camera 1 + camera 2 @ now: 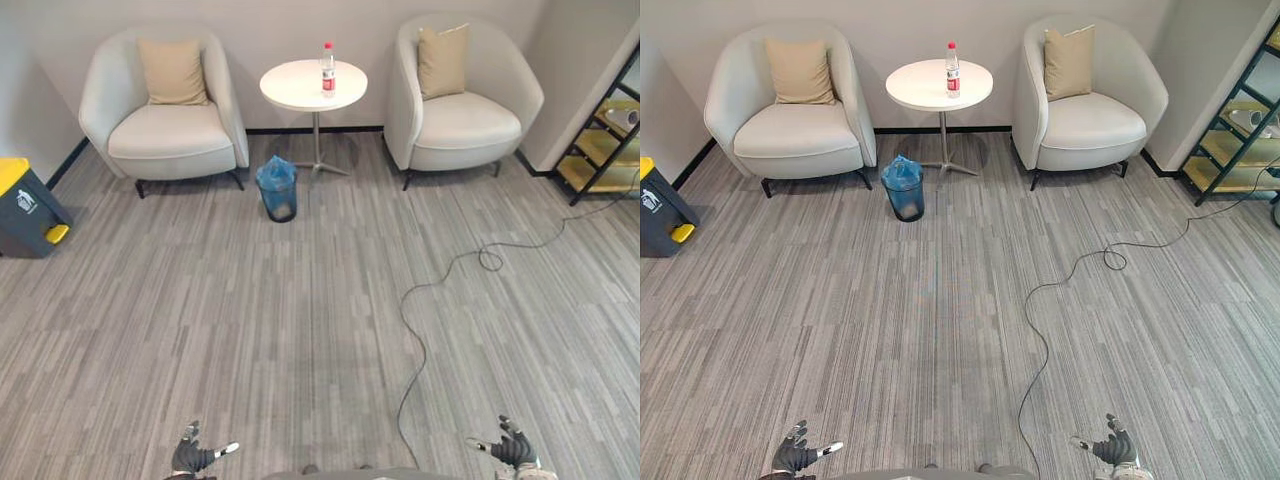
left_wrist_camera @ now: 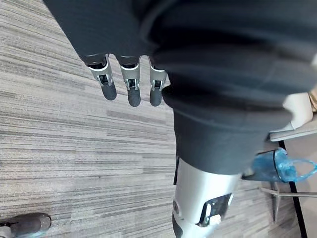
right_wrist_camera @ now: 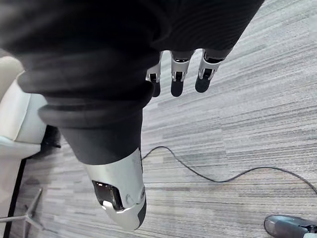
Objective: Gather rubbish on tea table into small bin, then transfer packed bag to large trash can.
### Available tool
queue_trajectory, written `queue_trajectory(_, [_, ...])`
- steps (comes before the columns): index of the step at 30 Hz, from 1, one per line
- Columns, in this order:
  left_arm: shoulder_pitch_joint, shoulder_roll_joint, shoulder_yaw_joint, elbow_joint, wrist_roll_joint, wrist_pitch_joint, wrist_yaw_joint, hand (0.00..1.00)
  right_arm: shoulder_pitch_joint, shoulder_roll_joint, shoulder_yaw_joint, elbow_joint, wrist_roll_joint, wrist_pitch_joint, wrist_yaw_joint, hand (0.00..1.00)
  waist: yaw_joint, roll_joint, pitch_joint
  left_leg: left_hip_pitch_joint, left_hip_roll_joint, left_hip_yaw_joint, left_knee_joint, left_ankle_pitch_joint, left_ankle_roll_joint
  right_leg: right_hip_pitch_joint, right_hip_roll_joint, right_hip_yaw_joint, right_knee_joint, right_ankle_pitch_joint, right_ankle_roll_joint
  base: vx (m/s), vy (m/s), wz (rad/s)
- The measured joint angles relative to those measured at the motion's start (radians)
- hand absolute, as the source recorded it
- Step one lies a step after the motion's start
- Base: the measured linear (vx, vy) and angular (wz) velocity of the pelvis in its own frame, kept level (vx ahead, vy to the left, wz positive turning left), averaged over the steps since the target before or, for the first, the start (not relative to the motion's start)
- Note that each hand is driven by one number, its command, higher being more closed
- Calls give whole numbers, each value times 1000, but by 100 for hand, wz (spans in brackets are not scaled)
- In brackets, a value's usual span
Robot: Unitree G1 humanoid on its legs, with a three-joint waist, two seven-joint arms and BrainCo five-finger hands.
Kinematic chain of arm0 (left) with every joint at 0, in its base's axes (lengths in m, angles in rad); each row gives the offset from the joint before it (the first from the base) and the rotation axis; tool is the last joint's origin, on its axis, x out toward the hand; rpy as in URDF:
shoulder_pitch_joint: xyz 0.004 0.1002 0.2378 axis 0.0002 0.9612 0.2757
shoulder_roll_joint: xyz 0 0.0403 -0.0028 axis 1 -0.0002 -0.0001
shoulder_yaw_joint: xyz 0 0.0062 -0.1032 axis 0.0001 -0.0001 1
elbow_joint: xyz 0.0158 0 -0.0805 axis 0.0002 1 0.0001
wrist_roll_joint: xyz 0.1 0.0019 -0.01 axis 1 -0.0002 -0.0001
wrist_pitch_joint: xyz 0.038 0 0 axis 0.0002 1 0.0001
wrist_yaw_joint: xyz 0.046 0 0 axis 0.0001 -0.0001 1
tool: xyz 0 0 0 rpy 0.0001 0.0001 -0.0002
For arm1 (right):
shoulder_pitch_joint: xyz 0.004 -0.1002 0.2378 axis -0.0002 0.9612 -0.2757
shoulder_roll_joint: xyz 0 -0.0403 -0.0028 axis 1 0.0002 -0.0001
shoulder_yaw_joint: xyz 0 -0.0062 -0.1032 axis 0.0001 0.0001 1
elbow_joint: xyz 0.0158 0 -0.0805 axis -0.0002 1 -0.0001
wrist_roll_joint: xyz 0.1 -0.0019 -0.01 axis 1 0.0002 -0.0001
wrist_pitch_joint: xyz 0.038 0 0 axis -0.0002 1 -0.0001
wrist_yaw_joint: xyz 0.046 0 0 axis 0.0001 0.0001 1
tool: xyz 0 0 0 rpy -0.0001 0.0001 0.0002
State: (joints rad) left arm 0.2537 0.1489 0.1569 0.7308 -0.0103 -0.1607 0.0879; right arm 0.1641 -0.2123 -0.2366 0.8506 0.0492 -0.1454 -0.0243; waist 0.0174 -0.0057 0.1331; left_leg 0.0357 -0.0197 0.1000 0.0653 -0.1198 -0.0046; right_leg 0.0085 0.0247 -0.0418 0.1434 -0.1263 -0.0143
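Observation:
A round white tea table stands at the far wall between two armchairs, and a plastic bottle with a red cap and label stands on it. On the floor in front of the table is a small bin lined with a blue bag. A large dark trash can with a yellow lid stands at the far left. My left hand and right hand hang low at the near edge, far from the table, fingers straight and holding nothing.
Two pale armchairs with tan cushions flank the table. A black-framed shelf with yellow boards stands at the right wall. A wide stretch of grey carpet lies between me and the table.

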Motion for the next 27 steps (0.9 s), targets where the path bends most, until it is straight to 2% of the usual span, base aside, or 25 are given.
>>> queue_trajectory(2, [4,-9,0,-19,-11,0,2,0,-23,2,0,-2,1,1,-11,0,2,5,0,-32,2,29,56,-45,15,-37,-5,15,51,-40,7,22,44,-27])
queue_trajectory(3, [6,-14,-2,-34,-20,1,2,0,-39,3,-1,-6,2,1,-24,0,5,8,1,-68,0,55,114,-89,28,-92,-23,14,138,-91,32,54,59,-29])
queue_trajectory(5, [2,-11,-13,-46,-20,3,3,0,-42,9,-1,-15,2,3,-33,0,5,7,5,-92,-5,73,175,-137,39,-142,-47,15,255,-150,71,130,77,-19])
queue_trajectory(7, [-14,4,-47,-60,-20,5,6,0,-43,16,12,-21,21,12,-38,0,0,13,34,-61,-15,63,218,-185,66,-277,-89,-41,572,-161,104,256,70,0])
queue_trajectory(9, [-35,20,-59,-62,-20,11,7,0,-44,16,12,-21,22,24,-38,0,-4,20,56,-11,-10,62,209,-200,76,-329,-101,-73,620,-195,95,352,57,0])
queue_trajectory(11, [-75,30,-58,-62,-29,11,20,0,-56,5,13,-21,28,24,-40,0,-8,36,73,34,4,48,168,-207,67,-391,-94,-104,547,-193,88,456,21,13])
queue_trajectory(12, [-107,32,-59,-62,-31,11,29,0,-72,-6,17,-21,31,24,-46,0,-25,41,86,69,24,28,122,-201,56,-428,-82,-131,465,-174,86,491,-38,44])
queue_trajectory(13, [-131,32,-62,-62,-39,10,32,0,-90,-19,19,-23,31,24,-56,0,-42,59,109,113,46,10,70,-190,37,-458,-64,-145,355,-114,77,630,-81,52])
queue_trajectory(14, [-148,33,-67,-62,-39,10,34,0,-90,-24,19,-24,31,24,-62,0,-53,59,114,131,53,2,50,-185,28,-472,-60,-145,294,-71,74,458,-87,60])
queue_trajectory(15, [-163,33,-72,-61,-39,10,43,0,-92,-29,19,-38,31,24,-68,0,-67,47,118,160,52,-14,33,-184,-3,-488,-64,-135,190,29,60,748,-184,57])
queue_trajectory(16, [-170,27,-80,-61,-37,9,46,0,-80,-34,17,-48,31,23,-69,0,-72,46,121,193,62,-24,42,-198,-27,-491,-73,-129,210,165,0,661,-188,48])
queue_trajectory(17, [-174,19,-79,-56,-37,9,47,0,-89,-36,14,-49,31,24,-69,0,-73,57,122,193,77,-26,64,-197,-38,-502,-69,-143,263,130,-33,666,-210,34])
queue_trajectory(18, [-176,18,-82,-54,-37,9,45,0,-100,-27,9,-54,31,22,-69,0,-80,56,123,168,85,-25,127,-172,-82,-507,-78,-152,321,74,-46,655,-261,35])
queue_trajectory(19, [-172,5,-86,-53,-38,9,46,0,-101,-25,10,-54,31,21,-67,0,-86,63,131,108,104,-10,336,-102,-138,-449,-77,-166,346,-1,-57,658,-270,38])
queue_trajectory(20, [-168,-2,-84,-53,-38,9,46,0,-101,-25,13,-53,31,21,-68,0,-84,68,141,61,124,-4,471,-50,-133,-402,-70,-173,331,-20,-66,786,-328,26])
queue_trajectory(21, [-149,-10,-84,-55,-38,7,45,0,-103,-24,33,-54,33,18,-68,0,-76,75,144,-38,182,8,743,39,-125,-308,-46,-175,286,-45,-81,512,-210,-2])
queue_trajectory(22, [-141,-10,-84,-55,-38,6,45,0,-107,-21,47,-55,38,15,-69,0,-67,74,145,-82,212,31,853,22,-109,-259,-31,-170,264,-50,-89,622,-236,-25])
queue_trajectory(23, [-137,-16,-84,-55,-38,7,45,0,-107,-6,56,-76,49,10,-69,0,-47,64,151,-153,250,75,994,-9,-61,-165,-13,-150,206,-58,-101,557,-172,-38])
queue_trajectory(25, [-131,-38,-85,-75,-52,4,44,0,-106,18,55,-128,87,-3,-70,0,-2,40,162,-282,263,148,991,-49,-32,3,-12,-110,74,-73,-94,614,-143,-43])
queue_trajectory(26, [-129,-45,-84,-79,-63,1,44,0,-109,18,55,-135,93,-5,-70,0,1,38,164,-321,262,159,962,-55,-26,35,-11,-101,44,-79,-91,670,-67,-38])
queue_trajectory(27, [-120,-55,-85,-85,-80,0,44,0,-120,18,52,-134,101,-4,-71,0,8,43,161,-387,248,173,845,-63,-15,85,-13,-90,2,-90,-81,535,-6,-33])
